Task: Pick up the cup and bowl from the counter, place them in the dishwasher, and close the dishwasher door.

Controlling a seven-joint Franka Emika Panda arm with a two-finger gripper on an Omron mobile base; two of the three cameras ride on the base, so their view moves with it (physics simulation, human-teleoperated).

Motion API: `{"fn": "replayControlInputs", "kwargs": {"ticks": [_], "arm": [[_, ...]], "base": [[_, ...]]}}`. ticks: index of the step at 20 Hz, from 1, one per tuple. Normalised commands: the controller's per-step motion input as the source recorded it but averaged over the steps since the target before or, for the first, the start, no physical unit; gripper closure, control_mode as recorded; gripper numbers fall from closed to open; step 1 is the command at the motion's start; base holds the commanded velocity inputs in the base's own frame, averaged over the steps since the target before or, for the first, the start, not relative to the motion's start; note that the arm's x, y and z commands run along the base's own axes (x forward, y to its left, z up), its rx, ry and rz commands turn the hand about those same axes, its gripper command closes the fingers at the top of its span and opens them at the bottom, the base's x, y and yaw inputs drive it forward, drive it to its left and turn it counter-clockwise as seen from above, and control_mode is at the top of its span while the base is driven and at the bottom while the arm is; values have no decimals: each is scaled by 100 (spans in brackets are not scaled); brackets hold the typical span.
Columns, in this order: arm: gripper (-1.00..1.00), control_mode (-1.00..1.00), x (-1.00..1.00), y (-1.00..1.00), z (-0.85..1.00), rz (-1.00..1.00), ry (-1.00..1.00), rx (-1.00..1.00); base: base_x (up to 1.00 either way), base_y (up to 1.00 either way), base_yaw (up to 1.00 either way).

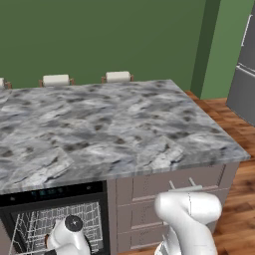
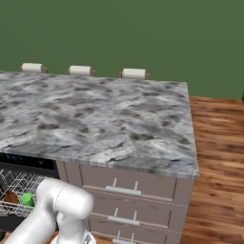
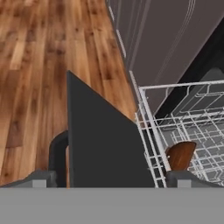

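Hand view: dishwasher door point(image 3: 103, 144) partly open, between the spread fingertips point(image 3: 40, 178); nothing gripped.
Bowl: reddish-brown bowl point(image 3: 180, 155) in the white wire rack point(image 3: 175, 118), at 3 o'clock of the door.
Cup: green cup point(image 2: 26, 199) in the rack beside the bowl.
Counter: marbled counter point(image 1: 109, 129).

A plain green wall point(image 1: 99, 35) closes the room at 12 o'clock. Three pale-cushioned stools point(image 2: 133, 73) stand before it. Warm wooden floorboards point(image 2: 214, 157) spread toward 3 o'clock, where a grey refrigerator point(image 1: 244, 74) stands.
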Motion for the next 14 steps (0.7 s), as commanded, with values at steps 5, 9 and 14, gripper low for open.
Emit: {"fn": "replayControlInputs", "kwargs": {"ticks": [5, 9, 14], "arm": [[-100, -100, -31, 0, 16, 0, -1, -1], [-100, -100, -44, 0, 8, 0, -4, -9], [-100, -100, -49, 0, 11, 0, -7, -16]], "base": [[0, 0, 0], [0, 0, 0], [0, 0, 0]]}}
